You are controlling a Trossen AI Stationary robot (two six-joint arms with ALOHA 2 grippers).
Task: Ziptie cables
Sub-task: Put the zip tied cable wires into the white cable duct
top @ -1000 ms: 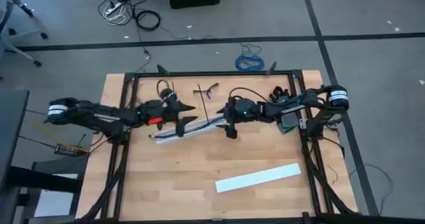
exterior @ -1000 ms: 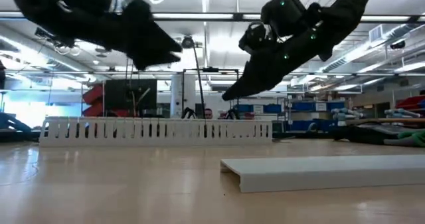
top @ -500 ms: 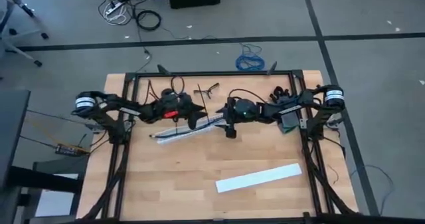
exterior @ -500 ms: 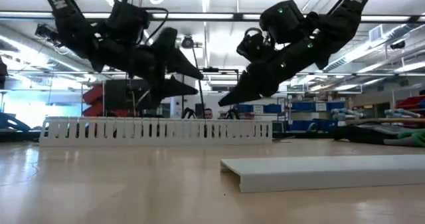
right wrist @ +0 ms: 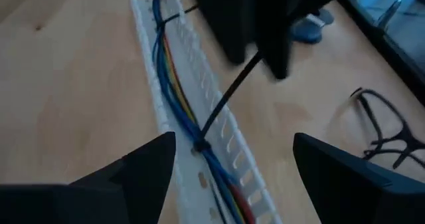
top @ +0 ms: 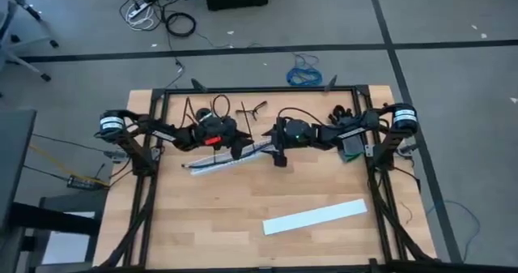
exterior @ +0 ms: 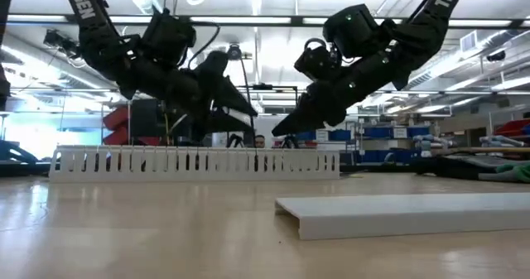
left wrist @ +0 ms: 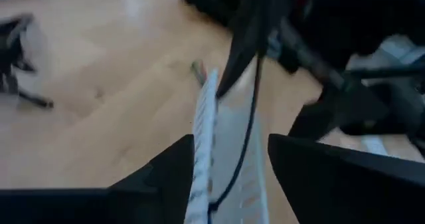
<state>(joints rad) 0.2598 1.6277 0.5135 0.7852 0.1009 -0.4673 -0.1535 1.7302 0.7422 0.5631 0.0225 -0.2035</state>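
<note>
From straight overhead, the high camera takes in my whole wooden table and both my arms, with surrounding floor. The low camera sits at tabletop height near the front edge, facing level across the boards toward the far room, close behind the white flat strip. My left wrist camera looks along the white slotted strip from very near, toward my right arm. My right wrist camera looks down the same strip from the opposite end, close above the cables lying in it. All four views share that slotted strip at the table's far middle.
</note>
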